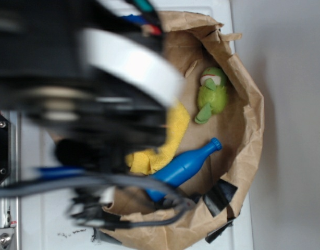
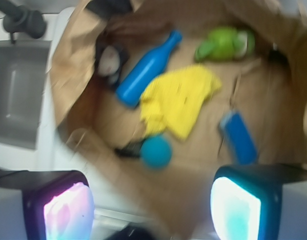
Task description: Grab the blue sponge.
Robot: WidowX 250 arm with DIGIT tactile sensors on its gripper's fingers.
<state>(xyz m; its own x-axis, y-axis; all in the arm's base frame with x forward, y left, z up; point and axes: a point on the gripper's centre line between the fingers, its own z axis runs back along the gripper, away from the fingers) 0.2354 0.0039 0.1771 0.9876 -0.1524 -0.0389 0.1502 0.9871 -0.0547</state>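
Observation:
The blue sponge (image 2: 238, 137) lies flat on the brown paper floor at the right of the wrist view, a royal-blue block just above the right finger. My gripper (image 2: 152, 209) hangs above the bag with its jaws wide apart and nothing between them. Its glowing pads (image 2: 234, 207) fill the lower corners. In the exterior view the blurred arm (image 1: 92, 99) covers the left half and hides the sponge.
A torn brown paper bag (image 1: 248, 120) rings the objects. Inside lie a blue bottle (image 2: 146, 70), a yellow cloth (image 2: 179, 97), a green plush toy (image 2: 224, 44), a teal ball (image 2: 156, 151) and a dark object (image 2: 109, 60). A grey sink (image 2: 16, 90) sits at left.

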